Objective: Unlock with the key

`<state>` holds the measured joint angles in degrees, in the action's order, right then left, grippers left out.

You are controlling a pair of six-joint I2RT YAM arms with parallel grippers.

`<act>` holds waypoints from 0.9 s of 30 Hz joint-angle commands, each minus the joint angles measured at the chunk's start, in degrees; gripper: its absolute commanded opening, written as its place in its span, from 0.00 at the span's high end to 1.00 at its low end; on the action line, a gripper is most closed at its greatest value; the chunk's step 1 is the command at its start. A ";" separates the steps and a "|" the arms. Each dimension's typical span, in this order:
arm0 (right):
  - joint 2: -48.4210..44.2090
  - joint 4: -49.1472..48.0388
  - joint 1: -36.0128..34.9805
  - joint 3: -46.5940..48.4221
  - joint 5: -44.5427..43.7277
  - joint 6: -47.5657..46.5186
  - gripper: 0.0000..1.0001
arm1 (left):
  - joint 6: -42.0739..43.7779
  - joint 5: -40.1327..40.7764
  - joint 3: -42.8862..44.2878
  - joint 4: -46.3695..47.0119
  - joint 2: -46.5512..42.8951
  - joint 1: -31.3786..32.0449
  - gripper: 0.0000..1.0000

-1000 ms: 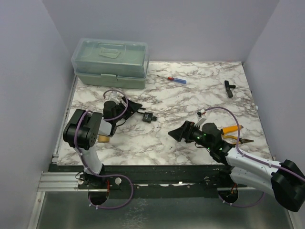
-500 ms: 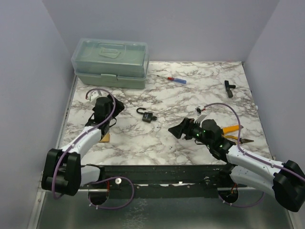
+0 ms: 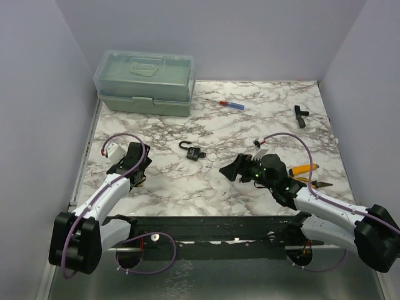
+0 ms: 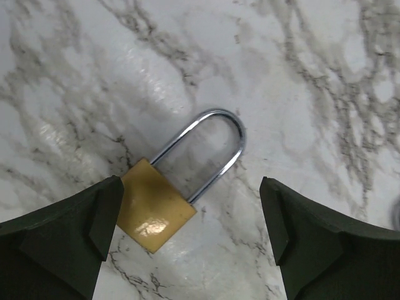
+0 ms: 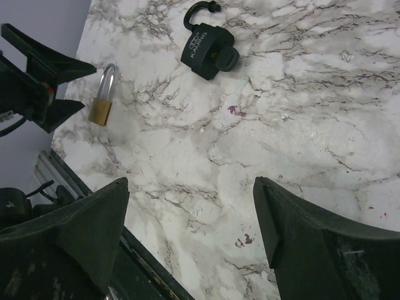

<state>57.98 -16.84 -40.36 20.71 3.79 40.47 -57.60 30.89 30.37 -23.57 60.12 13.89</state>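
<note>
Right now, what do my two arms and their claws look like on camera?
The left arm and right arm have white links between black joints, each trailed by a looping purple cable. The left claw and right claw have matte black, wedge-shaped fingers. Small green lights glow on the right wrist.

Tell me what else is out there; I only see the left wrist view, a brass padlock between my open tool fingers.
Observer: A black padlock lies to the right of your brass padlock, not touching it.
Operator: Is that one locked?
Observer: Its shackle looks swung open.
Operator: And the right tool?
Observer: The right tool hangs open and empty, pointing toward the black padlock.
</note>
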 commanded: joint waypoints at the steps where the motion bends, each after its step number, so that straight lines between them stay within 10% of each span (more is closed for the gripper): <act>1: -0.80 -1.58 0.46 -0.14 1.26 1.16 0.13 | -6.94 4.69 2.29 -9.12 5.48 0.02 0.01; 27: -11.15 4.03 0.46 -4.43 -0.88 1.50 0.12 | -11.79 -2.52 6.27 -16.58 8.54 -4.83 0.02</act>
<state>48.25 -14.90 -40.36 16.62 4.29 42.19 -67.99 30.65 34.76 -37.32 68.07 9.43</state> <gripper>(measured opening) 0.873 0.977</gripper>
